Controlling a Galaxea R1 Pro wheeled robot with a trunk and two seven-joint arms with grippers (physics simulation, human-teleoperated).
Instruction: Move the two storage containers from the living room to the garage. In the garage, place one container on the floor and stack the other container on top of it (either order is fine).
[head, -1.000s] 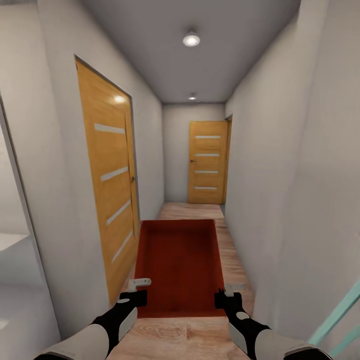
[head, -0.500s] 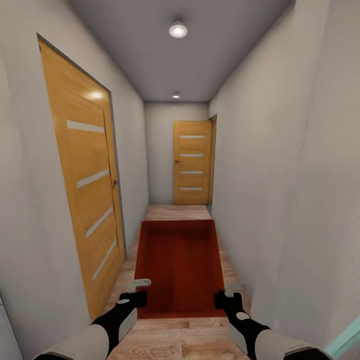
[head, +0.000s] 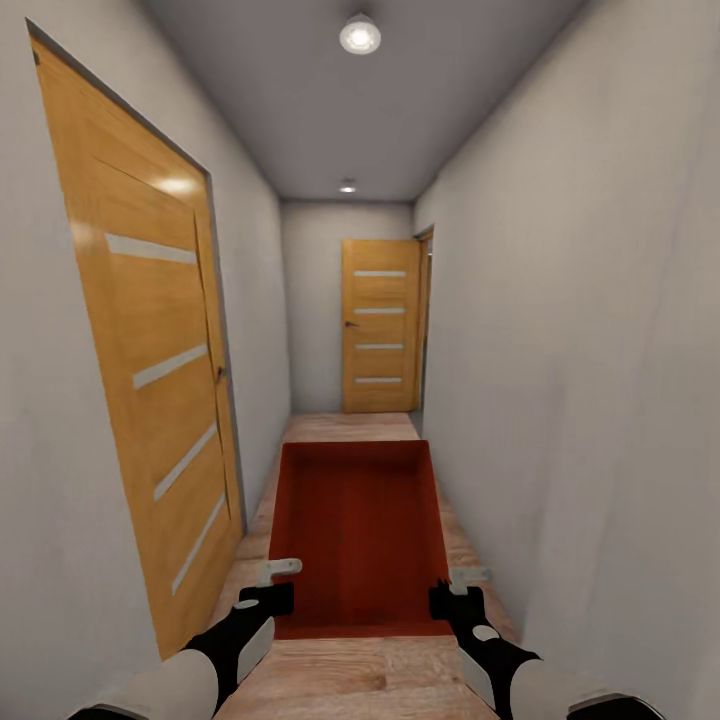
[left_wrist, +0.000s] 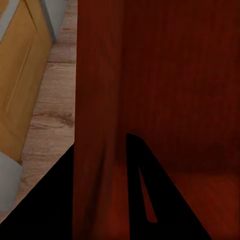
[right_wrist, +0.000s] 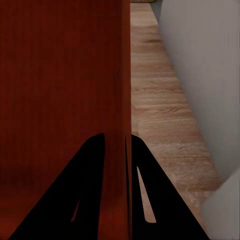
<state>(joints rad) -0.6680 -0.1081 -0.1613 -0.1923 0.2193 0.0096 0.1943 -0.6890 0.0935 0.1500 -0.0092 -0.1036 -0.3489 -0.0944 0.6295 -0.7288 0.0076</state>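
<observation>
One bin (head: 355, 535), red-orange, open top up, carried level ahead of you in a narrow corridor; you have it by both long walls near the end closest to you.

Left gripper (head: 272, 583): clamped over the bin's left wall, one finger inside, one outside, as its wrist view shows (left_wrist: 102, 190). Right gripper (head: 455, 590): clamped likewise on the right wall (right_wrist: 116, 190). The paired side grip likely keeps the long bin from tipping or twisting while you drive.

Interior of the bin: looks empty.

Floor (head: 350, 680): light wood planks, so by my reading you are not in the garage yet; transit step, no placing due.

Two wood doors: side door (head: 150, 380) close on your left, end door (head: 378, 325) open at the far end. Walls (head: 600, 350) near on both sides, so the bin is probably held lengthwise along the corridor for clearance.

Two ceiling lights (head: 359, 36).
</observation>
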